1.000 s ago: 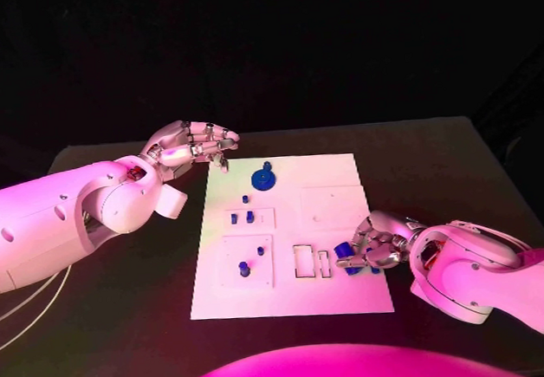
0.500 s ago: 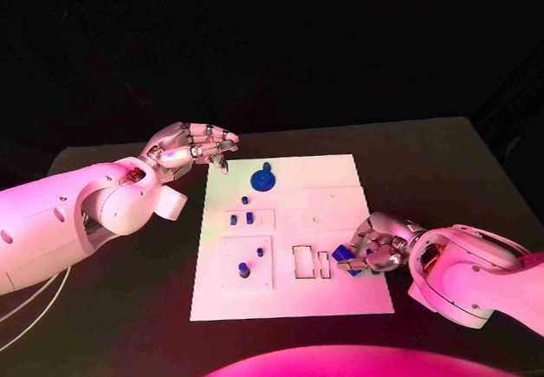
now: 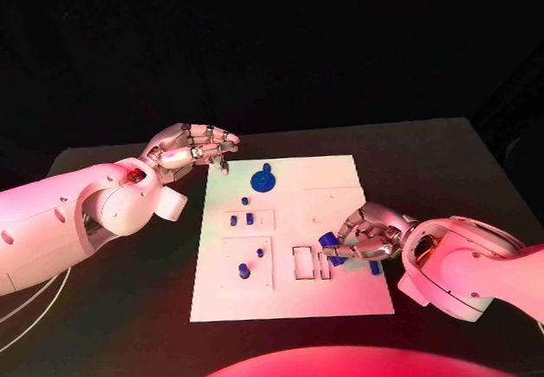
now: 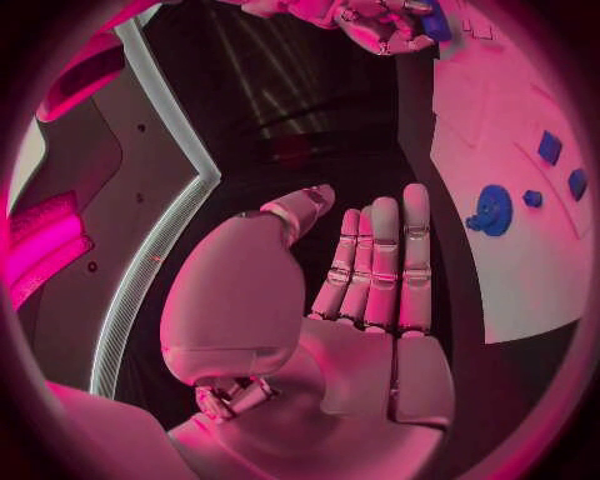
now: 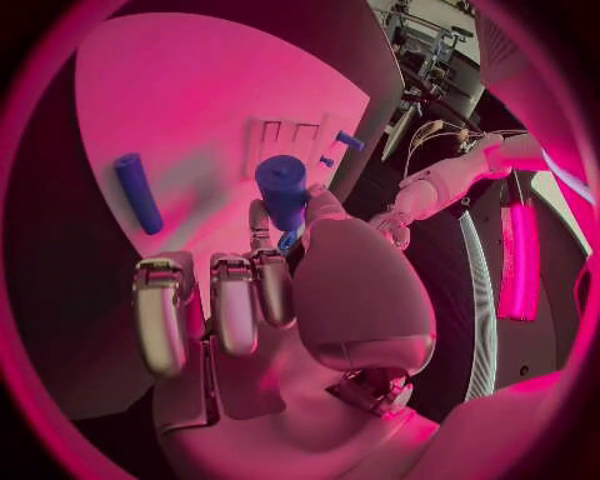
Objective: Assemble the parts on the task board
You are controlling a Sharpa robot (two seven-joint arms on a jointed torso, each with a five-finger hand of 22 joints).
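The white task board (image 3: 333,174) lies in the middle of the black table. My right hand (image 3: 366,237) hovers over its near right part and pinches a blue cylinder (image 3: 332,246) between thumb and fingers, close beside the two narrow slots (image 3: 305,262). In the right wrist view the cylinder (image 5: 283,189) points toward the slots (image 5: 283,134). A blue rod (image 3: 376,268) lies flat on the board (image 5: 188,90) near that hand, also seen as the rod (image 5: 138,192). My left hand (image 3: 193,145) hangs off the board's far left corner, fingers (image 4: 381,262) straight and holding nothing.
A blue disc (image 3: 263,180) sits on the board's far part, seen too as the disc (image 4: 491,210). Small blue pegs (image 3: 240,218) stand in a raised block, and two more parts (image 3: 244,269) sit in the near left block. Bare black table (image 3: 446,168) surrounds the board.
My right hand has moved left and slightly away from me with the blue cylinder, nearer the slots. The blue rod now lies uncovered beside it. The left hand has not moved.
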